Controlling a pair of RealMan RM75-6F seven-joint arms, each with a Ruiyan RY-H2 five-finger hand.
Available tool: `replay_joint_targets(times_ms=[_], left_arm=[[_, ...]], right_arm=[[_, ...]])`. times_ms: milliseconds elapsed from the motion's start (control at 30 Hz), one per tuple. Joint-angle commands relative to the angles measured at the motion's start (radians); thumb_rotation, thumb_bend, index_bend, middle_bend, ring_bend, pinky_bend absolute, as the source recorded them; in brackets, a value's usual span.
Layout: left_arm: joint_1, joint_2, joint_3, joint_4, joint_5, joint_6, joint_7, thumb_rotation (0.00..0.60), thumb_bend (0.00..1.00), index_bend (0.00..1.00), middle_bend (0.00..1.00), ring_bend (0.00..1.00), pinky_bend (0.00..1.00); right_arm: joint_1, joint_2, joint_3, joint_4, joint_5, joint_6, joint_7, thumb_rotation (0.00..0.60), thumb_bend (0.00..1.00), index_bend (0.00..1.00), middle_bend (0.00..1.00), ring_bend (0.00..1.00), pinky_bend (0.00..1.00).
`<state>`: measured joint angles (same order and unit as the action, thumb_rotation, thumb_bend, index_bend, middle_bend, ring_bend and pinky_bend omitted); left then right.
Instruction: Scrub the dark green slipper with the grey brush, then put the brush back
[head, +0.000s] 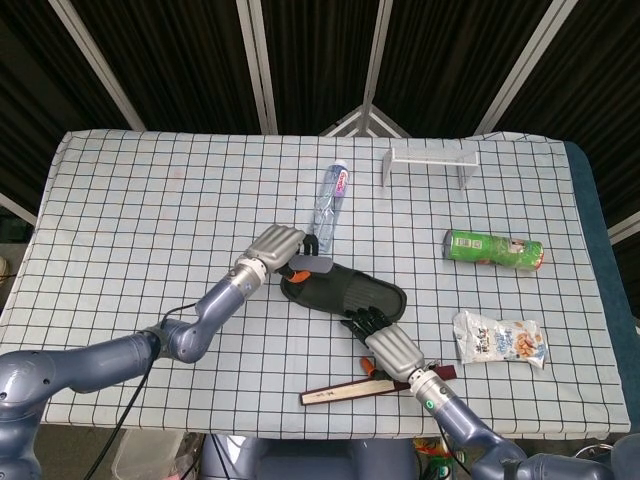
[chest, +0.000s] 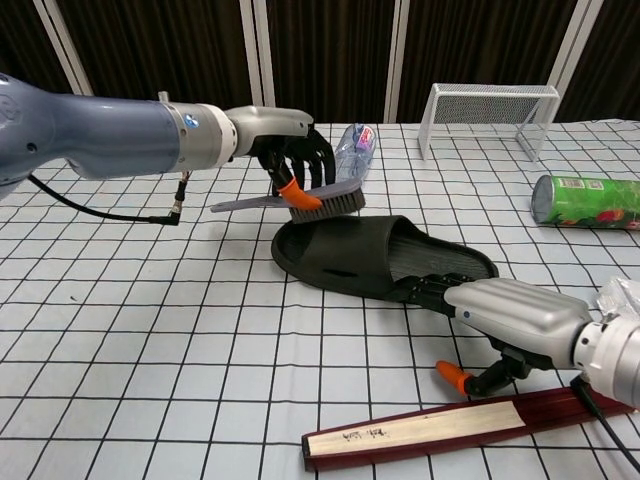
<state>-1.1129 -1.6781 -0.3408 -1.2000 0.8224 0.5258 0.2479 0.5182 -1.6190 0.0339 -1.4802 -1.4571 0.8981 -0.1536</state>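
The dark green slipper (head: 345, 290) (chest: 375, 258) lies flat at the table's middle. My left hand (head: 277, 248) (chest: 290, 150) grips the grey brush (head: 312, 264) (chest: 325, 198) by its head, bristles down, just above the slipper's left end. The fingers of my right hand (head: 390, 346) (chest: 505, 305) rest on the slipper's near right edge, its orange thumb tip hanging below with nothing held.
A clear water bottle (head: 328, 208) lies behind the slipper. A white wire rack (head: 430, 160) stands at the back, a green can (head: 493, 248) and a snack bag (head: 500, 340) at the right. A dark red folded fan (chest: 470, 425) lies near the front edge.
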Motion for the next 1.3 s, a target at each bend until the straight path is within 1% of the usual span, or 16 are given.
replay_joint_targets(times_ms=[33, 167, 300, 467, 633, 800, 933, 1033, 1100, 1167, 1300], left_arm=[[-0.021, -0.014, 0.016, 0.009, -0.018, 0.004, 0.012, 0.6, 0.65, 0.53, 0.59, 0.42, 0.51], [-0.047, -0.028, 0.026, 0.011, -0.057, 0.006, 0.019, 0.6, 0.66, 0.53, 0.59, 0.42, 0.51], [-0.068, -0.023, 0.041, -0.003, -0.084, 0.015, 0.037, 0.6, 0.66, 0.53, 0.59, 0.42, 0.51], [-0.078, 0.006, 0.053, -0.06, -0.111, 0.052, 0.052, 0.6, 0.66, 0.52, 0.59, 0.42, 0.51], [-0.079, 0.038, 0.066, -0.104, -0.126, 0.052, 0.05, 0.6, 0.66, 0.52, 0.59, 0.42, 0.51], [-0.089, 0.097, 0.113, -0.149, -0.181, 0.042, 0.076, 0.6, 0.67, 0.53, 0.59, 0.42, 0.51], [-0.117, 0.149, 0.164, -0.181, -0.268, 0.031, 0.116, 0.6, 0.67, 0.53, 0.59, 0.42, 0.51], [-0.152, 0.178, 0.208, -0.198, -0.353, 0.016, 0.143, 0.6, 0.67, 0.53, 0.59, 0.42, 0.51], [-0.17, 0.181, 0.22, -0.202, -0.387, 0.015, 0.149, 0.6, 0.67, 0.53, 0.59, 0.42, 0.51], [-0.183, 0.17, 0.22, -0.198, -0.399, 0.023, 0.144, 0.6, 0.67, 0.53, 0.59, 0.42, 0.51], [-0.186, 0.131, 0.194, -0.181, -0.362, 0.036, 0.113, 0.6, 0.67, 0.53, 0.59, 0.42, 0.51]], right_arm=[[0.0, -0.003, -0.005, -0.001, -0.005, 0.01, -0.01, 0.6, 0.58, 0.0, 0.05, 0.02, 0.0], [-0.001, -0.009, -0.014, -0.007, -0.01, 0.022, -0.028, 0.6, 0.58, 0.0, 0.05, 0.02, 0.0], [-0.001, -0.012, -0.021, -0.014, -0.007, 0.025, -0.04, 0.599, 0.58, 0.0, 0.06, 0.02, 0.0], [0.004, -0.015, -0.024, -0.021, 0.002, 0.022, -0.052, 0.599, 0.58, 0.0, 0.05, 0.02, 0.0], [0.005, -0.025, -0.03, -0.021, 0.006, 0.022, -0.06, 0.6, 0.58, 0.0, 0.05, 0.02, 0.0], [0.01, -0.025, -0.029, -0.021, 0.013, 0.021, -0.059, 0.6, 0.58, 0.0, 0.05, 0.02, 0.0], [0.013, -0.023, -0.03, -0.022, 0.015, 0.02, -0.056, 0.6, 0.58, 0.0, 0.05, 0.02, 0.0], [0.016, -0.024, -0.033, -0.022, 0.016, 0.018, -0.057, 0.6, 0.58, 0.0, 0.05, 0.02, 0.0], [0.017, -0.025, -0.035, -0.023, 0.017, 0.018, -0.058, 0.599, 0.58, 0.0, 0.05, 0.02, 0.0], [0.017, -0.028, -0.037, -0.024, 0.017, 0.018, -0.061, 0.599, 0.58, 0.0, 0.05, 0.02, 0.0], [0.017, -0.032, -0.042, -0.024, 0.021, 0.019, -0.071, 0.599, 0.58, 0.0, 0.05, 0.02, 0.0]])
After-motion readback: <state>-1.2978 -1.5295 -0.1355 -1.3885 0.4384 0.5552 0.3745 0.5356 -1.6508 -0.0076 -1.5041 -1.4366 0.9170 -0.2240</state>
